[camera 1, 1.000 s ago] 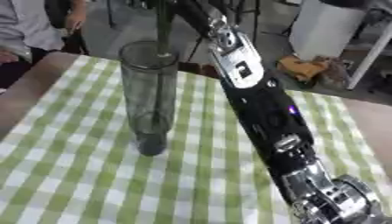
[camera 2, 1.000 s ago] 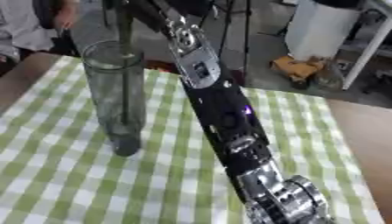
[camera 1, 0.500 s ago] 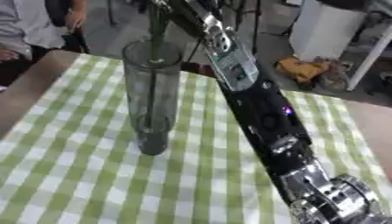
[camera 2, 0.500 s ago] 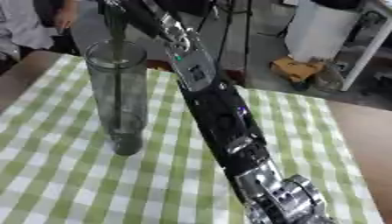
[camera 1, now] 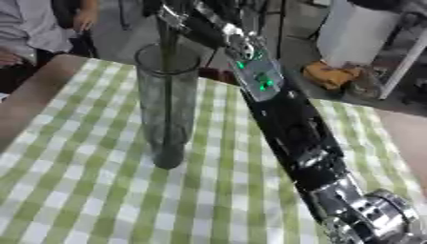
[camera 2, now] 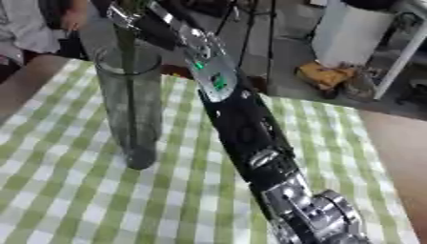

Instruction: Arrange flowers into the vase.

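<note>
A tall clear glass vase (camera 1: 167, 109) stands upright on the green-and-white checked tablecloth (camera 1: 100, 200), left of centre. My right arm reaches from the lower right up across the table, and its right hand (camera 1: 171, 12) is at the top edge, directly above the vase's mouth. The hand is opening around a dark flower stem (camera 1: 169, 52) that hangs straight down into the vase. The bloom is cut off by the top of the view. My left hand does not show.
The bare brown table edge (camera 1: 33, 100) runs along the left, beyond the cloth. Past the far edge are a white container (camera 1: 359, 28) and an orange object (camera 1: 332, 75) on the floor.
My right hand has come down slightly over the vase's mouth, and the stem still reaches down inside the glass. The vase has stayed put.
</note>
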Action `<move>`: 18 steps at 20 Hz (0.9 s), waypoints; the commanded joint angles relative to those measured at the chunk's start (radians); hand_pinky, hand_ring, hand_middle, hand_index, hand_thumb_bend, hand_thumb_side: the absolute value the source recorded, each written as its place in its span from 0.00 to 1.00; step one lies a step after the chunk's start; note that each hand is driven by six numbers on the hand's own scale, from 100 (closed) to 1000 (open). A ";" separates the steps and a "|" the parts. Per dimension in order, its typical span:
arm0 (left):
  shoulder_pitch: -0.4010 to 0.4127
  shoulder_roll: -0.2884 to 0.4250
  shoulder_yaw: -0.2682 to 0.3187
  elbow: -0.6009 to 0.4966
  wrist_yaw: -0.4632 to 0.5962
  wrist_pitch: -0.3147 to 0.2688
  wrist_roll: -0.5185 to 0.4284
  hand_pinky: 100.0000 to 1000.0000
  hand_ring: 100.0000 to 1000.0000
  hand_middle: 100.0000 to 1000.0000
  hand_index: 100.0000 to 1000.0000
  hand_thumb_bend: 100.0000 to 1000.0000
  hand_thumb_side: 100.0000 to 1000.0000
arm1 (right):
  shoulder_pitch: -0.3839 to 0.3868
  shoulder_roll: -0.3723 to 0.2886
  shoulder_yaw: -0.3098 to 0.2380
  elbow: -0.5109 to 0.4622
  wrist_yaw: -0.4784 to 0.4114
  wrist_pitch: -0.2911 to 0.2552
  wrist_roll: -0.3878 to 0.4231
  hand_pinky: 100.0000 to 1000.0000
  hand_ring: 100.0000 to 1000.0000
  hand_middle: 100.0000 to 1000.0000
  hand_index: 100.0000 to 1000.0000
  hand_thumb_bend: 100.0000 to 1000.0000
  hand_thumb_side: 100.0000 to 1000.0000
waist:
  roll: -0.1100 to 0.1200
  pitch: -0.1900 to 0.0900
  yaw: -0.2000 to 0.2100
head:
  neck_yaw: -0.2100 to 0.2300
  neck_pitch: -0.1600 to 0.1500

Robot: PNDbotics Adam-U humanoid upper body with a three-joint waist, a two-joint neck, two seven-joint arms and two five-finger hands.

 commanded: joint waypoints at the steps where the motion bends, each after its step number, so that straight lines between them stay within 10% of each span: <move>1: -0.007 0.009 0.007 -0.014 -0.003 0.002 0.000 0.45 0.82 0.94 0.95 0.00 0.79 | -0.016 -0.031 -0.004 -0.009 0.018 -0.012 0.023 0.73 0.73 0.62 0.63 0.25 1.00 | 0.013 -0.014 -0.002 | 0.002 -0.012; 7: -0.008 0.009 0.007 -0.014 -0.004 0.003 0.000 0.45 0.82 0.94 0.95 0.00 0.79 | -0.012 -0.042 -0.008 -0.015 0.026 -0.018 0.066 0.75 0.74 0.65 0.64 0.24 1.00 | 0.015 -0.015 -0.008 | 0.005 -0.013; 13: -0.008 0.008 0.007 -0.014 -0.004 0.005 0.000 0.45 0.82 0.94 0.95 0.00 0.79 | -0.007 -0.042 -0.021 -0.018 -0.012 0.003 0.020 0.70 0.66 0.48 0.35 0.10 0.90 | 0.019 -0.013 -0.010 | 0.004 -0.017; 18: -0.009 0.008 0.007 -0.014 -0.004 0.007 -0.001 0.45 0.82 0.94 0.95 0.00 0.79 | -0.004 -0.042 -0.017 -0.021 -0.045 0.017 -0.026 0.69 0.63 0.43 0.33 0.11 0.86 | 0.021 -0.012 -0.010 | 0.004 -0.022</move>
